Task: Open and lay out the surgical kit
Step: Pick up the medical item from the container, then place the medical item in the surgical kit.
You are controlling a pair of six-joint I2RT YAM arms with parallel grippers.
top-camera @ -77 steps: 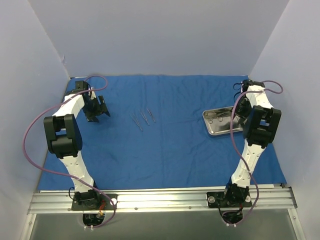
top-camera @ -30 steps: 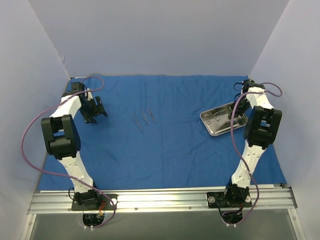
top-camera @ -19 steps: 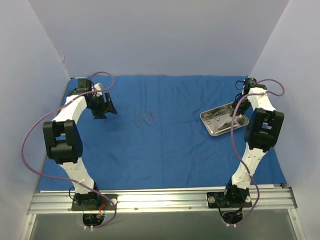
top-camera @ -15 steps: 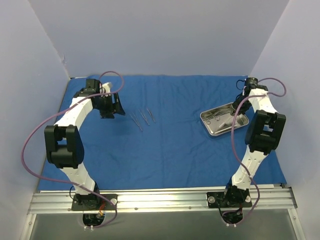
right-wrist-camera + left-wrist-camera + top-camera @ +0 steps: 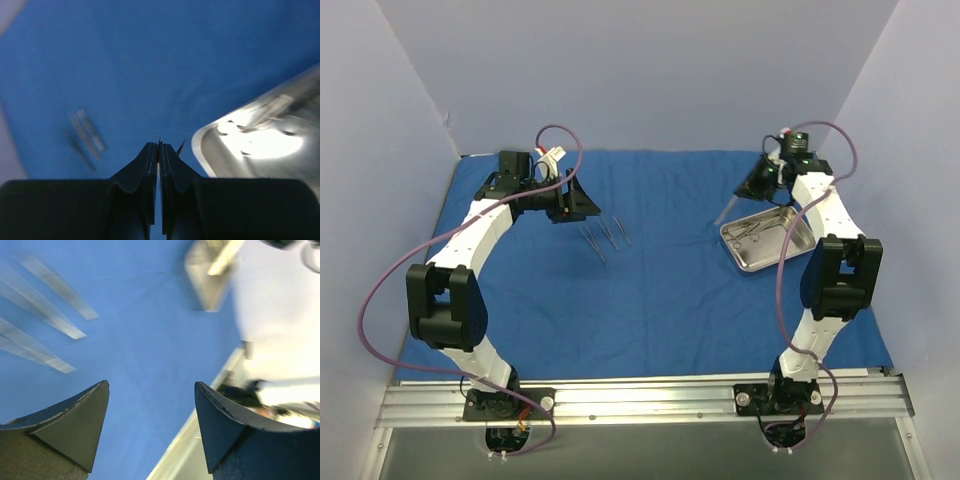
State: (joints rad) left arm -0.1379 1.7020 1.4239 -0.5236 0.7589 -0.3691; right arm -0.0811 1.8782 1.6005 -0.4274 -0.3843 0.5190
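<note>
The royal-blue cloth wrap (image 5: 670,290) lies spread flat over the table. Three thin silver instruments (image 5: 605,238) lie side by side on it left of centre, and show blurred in the left wrist view (image 5: 45,325) and the right wrist view (image 5: 87,134). The steel tray (image 5: 770,242) sits at the right with instruments still in it; it also shows in the right wrist view (image 5: 260,145). My right gripper (image 5: 752,188) is shut on a thin silver instrument (image 5: 728,212) and holds it in the air just left of the tray. My left gripper (image 5: 570,205) is open and empty, hovering just left of the three instruments.
Pale walls close in the table at the back and on both sides. A metal rail (image 5: 640,395) runs along the near edge by the arm bases. Purple cables loop off both arms.
My right gripper has risen out of the tray, shut on an instrument, and moved left and back. My left gripper has swung from the far left towards the three laid-out instruments.
</note>
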